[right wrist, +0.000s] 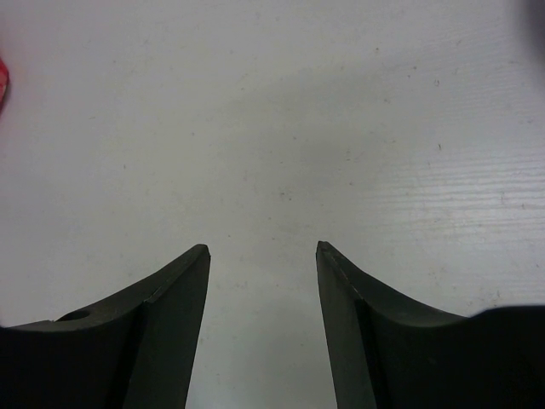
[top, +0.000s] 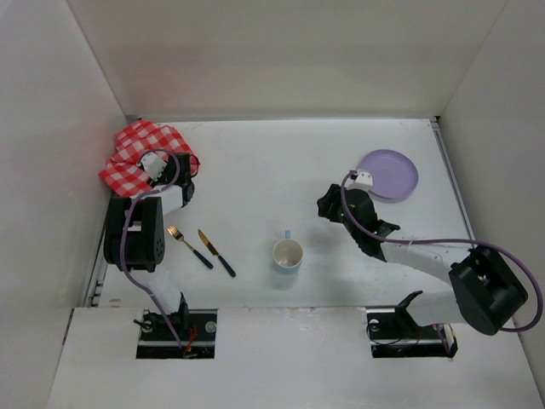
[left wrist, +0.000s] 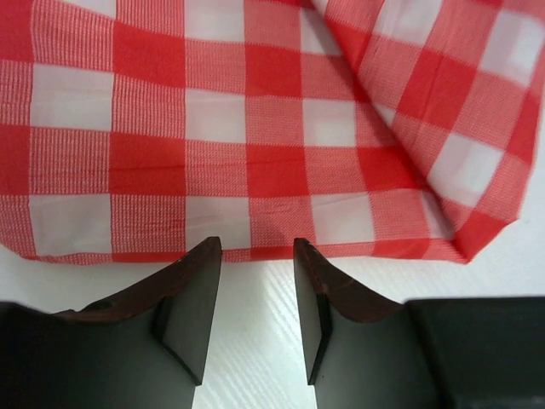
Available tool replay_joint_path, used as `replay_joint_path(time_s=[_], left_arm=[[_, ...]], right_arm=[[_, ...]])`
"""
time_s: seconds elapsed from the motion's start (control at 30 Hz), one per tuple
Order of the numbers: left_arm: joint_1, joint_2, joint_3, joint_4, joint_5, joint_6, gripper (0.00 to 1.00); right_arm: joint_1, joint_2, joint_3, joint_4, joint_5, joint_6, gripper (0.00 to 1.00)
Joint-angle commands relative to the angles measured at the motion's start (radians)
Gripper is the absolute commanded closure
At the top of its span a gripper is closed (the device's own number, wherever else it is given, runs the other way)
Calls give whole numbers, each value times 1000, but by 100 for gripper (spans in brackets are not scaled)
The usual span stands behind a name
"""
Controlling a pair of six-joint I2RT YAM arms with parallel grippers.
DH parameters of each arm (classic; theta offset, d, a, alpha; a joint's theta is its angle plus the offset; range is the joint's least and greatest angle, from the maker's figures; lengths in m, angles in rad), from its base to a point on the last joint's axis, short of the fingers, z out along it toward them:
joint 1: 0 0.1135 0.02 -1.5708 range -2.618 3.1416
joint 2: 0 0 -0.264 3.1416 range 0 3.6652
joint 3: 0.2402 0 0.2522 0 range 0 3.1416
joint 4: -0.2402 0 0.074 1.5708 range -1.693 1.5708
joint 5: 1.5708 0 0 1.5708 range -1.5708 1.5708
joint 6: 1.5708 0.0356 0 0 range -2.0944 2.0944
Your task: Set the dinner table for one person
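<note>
Your left gripper (left wrist: 255,249) is parted a little with nothing in it. The cloth (left wrist: 255,128) has its edge just ahead of the fingertips, and there's bare table (left wrist: 255,341) under the gap. Can't really tell if the tips touch the top. Your right gripper (right wrist: 262,249) is spread wider, also empty, with only table in front. The mug (top: 288,254) sits off to one side of those fingers, and the plate (top: 389,173) is back behind the wrist.

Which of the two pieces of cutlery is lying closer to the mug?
The knife, the one with the flat gold blade. It lies on the mug's side of the fork, whose gold tines are farther off to the left.
</note>
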Motion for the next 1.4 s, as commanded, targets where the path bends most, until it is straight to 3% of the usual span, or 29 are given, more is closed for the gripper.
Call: replay_joint_path(time_s=[0.0, 0.23, 0.37, 0.53, 0.73, 1.13, 1.37], left_arm=[[8, -79, -37, 103, -24, -7, 65], [51, -69, -54, 162, 5, -3, 69], [116, 61, 35, 53, 162, -81, 73], [115, 134, 70, 51, 325, -147, 77], [-4, 152, 78, 55, 342, -138, 78], [-369, 189, 58, 90, 333, -93, 80], [-549, 119, 2, 81, 361, 72, 85]], right_arm=[[9, 7, 45, 23, -4, -19, 41], [20, 21, 53, 21, -18, -20, 40], [23, 16, 53, 21, -18, -23, 40], [18, -8, 42, 27, -11, -22, 41], [23, -39, 25, 46, -6, -19, 41], [23, -50, 22, 46, -6, -22, 40], [23, -59, 21, 43, -6, -20, 40]])
